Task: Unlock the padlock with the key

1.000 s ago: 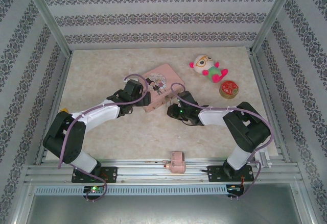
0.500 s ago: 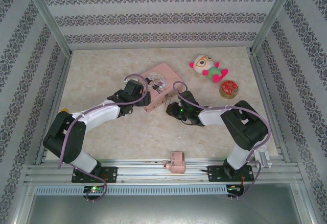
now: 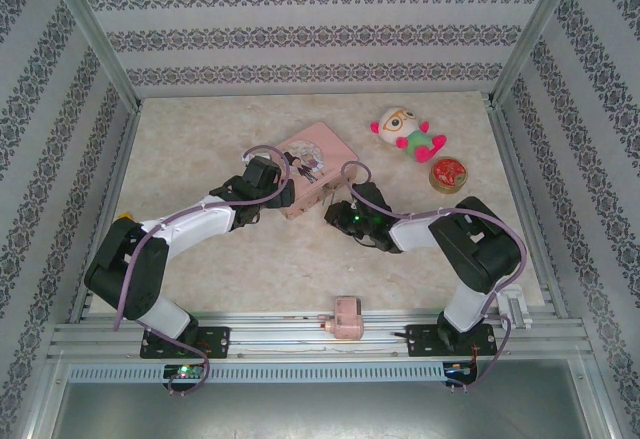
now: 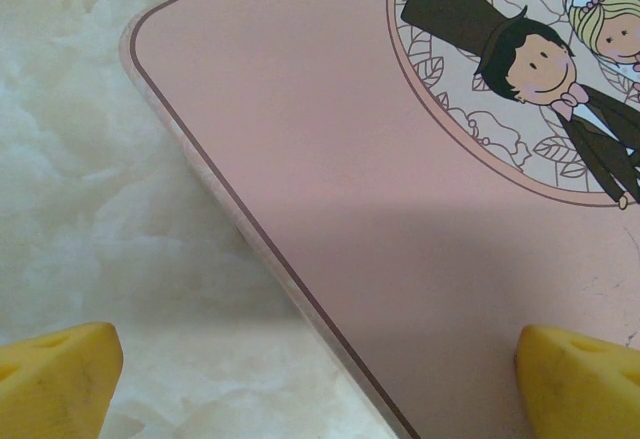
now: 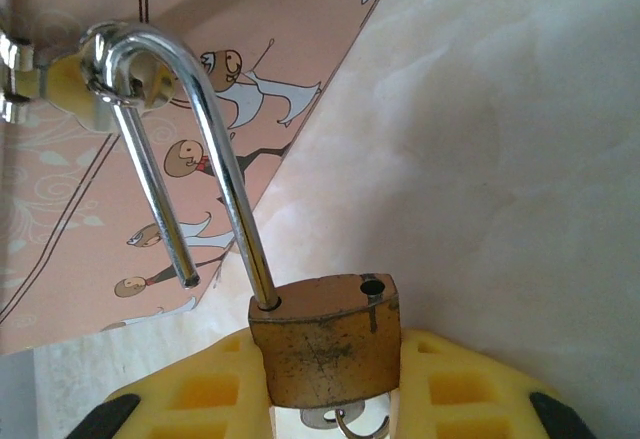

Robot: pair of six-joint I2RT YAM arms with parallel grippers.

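My right gripper [image 5: 328, 384] is shut on the brass body of the padlock [image 5: 325, 339]. Its silver shackle [image 5: 170, 109] is sprung open: the free end hangs clear of the body, and the bend is hooked through the hasp [image 5: 60, 84] of the pink tin [image 5: 150, 19]. The grey key [image 5: 340, 421] and its ring poke out under the padlock. From above, the right gripper [image 3: 338, 214] sits at the near right edge of the pink tin [image 3: 312, 164]. The left gripper [image 4: 318, 379] is open, one yellow finger on either side of the tin's corner [image 4: 400, 209].
A plush doll [image 3: 405, 134] and a round red tin [image 3: 449, 173] lie at the back right. A pink blocky object [image 3: 347, 318] rests on the front rail between the arm bases. Metal frame posts and patterned walls close in the table [image 3: 200, 129].
The right wrist has edged slightly toward the pink tin with the padlock in its grip. The left arm has not moved.
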